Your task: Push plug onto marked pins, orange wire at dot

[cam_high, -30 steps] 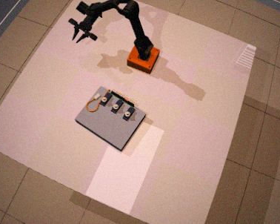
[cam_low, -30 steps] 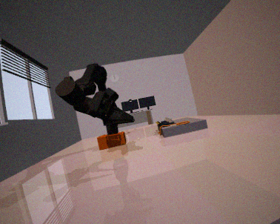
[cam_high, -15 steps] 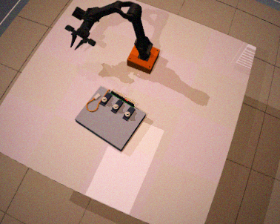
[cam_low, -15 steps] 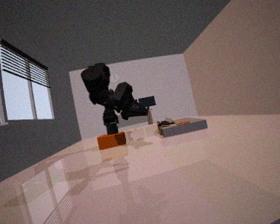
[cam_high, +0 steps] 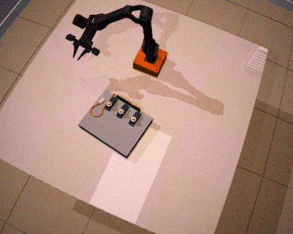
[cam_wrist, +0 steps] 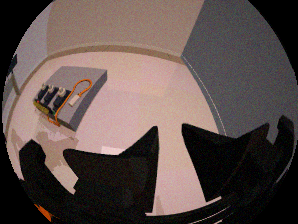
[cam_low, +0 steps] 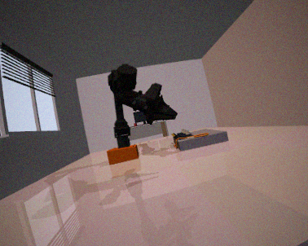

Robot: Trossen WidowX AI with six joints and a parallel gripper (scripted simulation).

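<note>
The grey holder (cam_high: 111,133) (cam_low: 204,141) (cam_wrist: 95,85) carries three dark servos with pale round tops. An orange lead (cam_high: 95,115) (cam_wrist: 90,81) loops over it from the servo (cam_high: 111,103) (cam_wrist: 61,97) at one end. The small pale plug (cam_high: 101,100) (cam_wrist: 74,100) lies on the holder beside this servo, inside the lead's curve. The dark pin row (cam_high: 124,101) runs along the edge facing the arm's base. A tiny red spot shows there; the dot and single pins are too small to tell. My gripper (cam_high: 76,59) (cam_wrist: 169,129) is open partway and empty, above the table and away from the holder.
The arm's orange base (cam_high: 149,65) (cam_low: 123,155) stands on the pale table (cam_high: 196,155), on the pin-row side of the holder. The arm's shadow falls between them. Walls and a window with blinds (cam_low: 28,83) stand beyond the table.
</note>
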